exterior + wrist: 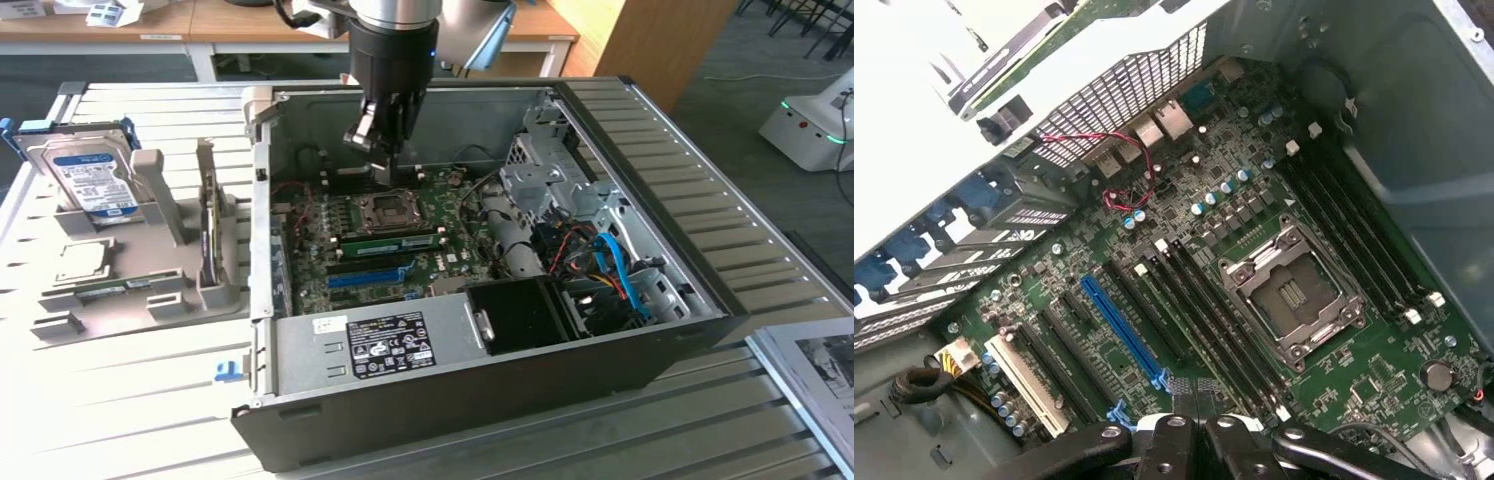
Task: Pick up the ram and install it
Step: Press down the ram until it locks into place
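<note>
- The black two-fingered gripper (383, 165) hangs inside the open grey computer case (694, 300), jaws pinched together, nothing visibly held;
- a long thin green ram stick (390, 240) lies seated in a slot beside the square metal processor socket (391, 208);
- judged: seating step; pressing needs alignment.

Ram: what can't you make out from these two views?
1. Whether the hand holds the ram: exterior view only, its tips too small against the dark motherboard; wrist view shows them closed and empty.
2. Hard drive label text: exterior view, too small.
</note>
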`<state>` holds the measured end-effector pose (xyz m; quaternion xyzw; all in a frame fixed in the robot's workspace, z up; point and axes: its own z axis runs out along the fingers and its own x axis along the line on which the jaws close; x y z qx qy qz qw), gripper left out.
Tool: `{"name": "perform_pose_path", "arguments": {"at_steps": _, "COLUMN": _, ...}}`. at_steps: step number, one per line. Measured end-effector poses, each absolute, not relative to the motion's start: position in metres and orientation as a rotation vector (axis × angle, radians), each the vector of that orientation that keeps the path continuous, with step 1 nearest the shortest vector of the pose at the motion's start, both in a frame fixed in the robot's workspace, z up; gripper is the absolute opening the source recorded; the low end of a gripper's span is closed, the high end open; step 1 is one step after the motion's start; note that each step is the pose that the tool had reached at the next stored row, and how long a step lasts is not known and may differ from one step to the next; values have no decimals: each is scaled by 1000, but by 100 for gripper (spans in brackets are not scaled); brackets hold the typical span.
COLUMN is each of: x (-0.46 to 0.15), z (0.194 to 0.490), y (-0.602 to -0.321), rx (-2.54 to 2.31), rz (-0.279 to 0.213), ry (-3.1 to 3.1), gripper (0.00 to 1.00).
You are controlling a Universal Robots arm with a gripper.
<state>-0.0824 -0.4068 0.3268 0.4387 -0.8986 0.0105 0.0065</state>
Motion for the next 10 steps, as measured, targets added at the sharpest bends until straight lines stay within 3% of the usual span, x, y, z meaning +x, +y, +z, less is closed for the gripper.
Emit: {"name": "perform_pose_path", "arguments": {"at_steps": 10, "x": -82, "z": 327, "y": -407, "rx": 1343, "rz": 33, "ry": -2825, "gripper": 10}}
